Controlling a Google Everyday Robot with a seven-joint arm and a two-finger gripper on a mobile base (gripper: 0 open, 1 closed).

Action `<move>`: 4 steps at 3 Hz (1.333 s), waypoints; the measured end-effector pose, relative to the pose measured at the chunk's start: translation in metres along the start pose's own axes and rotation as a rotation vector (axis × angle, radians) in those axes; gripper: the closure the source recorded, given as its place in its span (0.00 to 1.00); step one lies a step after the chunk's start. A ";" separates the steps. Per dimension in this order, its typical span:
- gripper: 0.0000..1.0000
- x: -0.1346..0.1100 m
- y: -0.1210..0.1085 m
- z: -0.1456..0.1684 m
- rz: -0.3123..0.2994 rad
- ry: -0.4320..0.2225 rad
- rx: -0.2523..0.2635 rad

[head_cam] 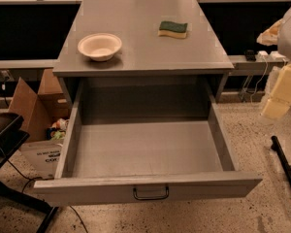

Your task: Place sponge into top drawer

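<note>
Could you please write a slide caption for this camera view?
The top drawer stands open; sponge and cream bowl sit apart on the cabinet top; gripper hangs at the right edge.

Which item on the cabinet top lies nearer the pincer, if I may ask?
The green-and-yellow sponge, at right; the cream bowl sits left, farther from the pincer at the right edge.

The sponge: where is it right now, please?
In the camera view, the sponge lies back right on the cabinet top, right of the bowl; the gripper hangs at the right edge.
</note>
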State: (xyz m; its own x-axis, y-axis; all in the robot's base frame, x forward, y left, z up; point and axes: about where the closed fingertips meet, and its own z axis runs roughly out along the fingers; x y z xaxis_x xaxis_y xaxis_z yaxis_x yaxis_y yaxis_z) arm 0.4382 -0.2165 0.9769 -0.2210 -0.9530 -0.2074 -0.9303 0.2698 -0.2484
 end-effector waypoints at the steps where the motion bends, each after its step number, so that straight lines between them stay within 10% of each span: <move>1: 0.00 0.000 -0.004 0.001 -0.004 -0.009 0.009; 2: 0.00 -0.001 -0.027 0.009 -0.026 -0.061 0.057; 4: 0.00 -0.022 -0.120 0.051 -0.037 -0.372 0.171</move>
State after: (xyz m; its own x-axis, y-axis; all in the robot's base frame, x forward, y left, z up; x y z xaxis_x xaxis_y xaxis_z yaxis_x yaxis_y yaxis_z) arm 0.5699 -0.2209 0.9628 -0.0384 -0.8559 -0.5158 -0.8666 0.2855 -0.4092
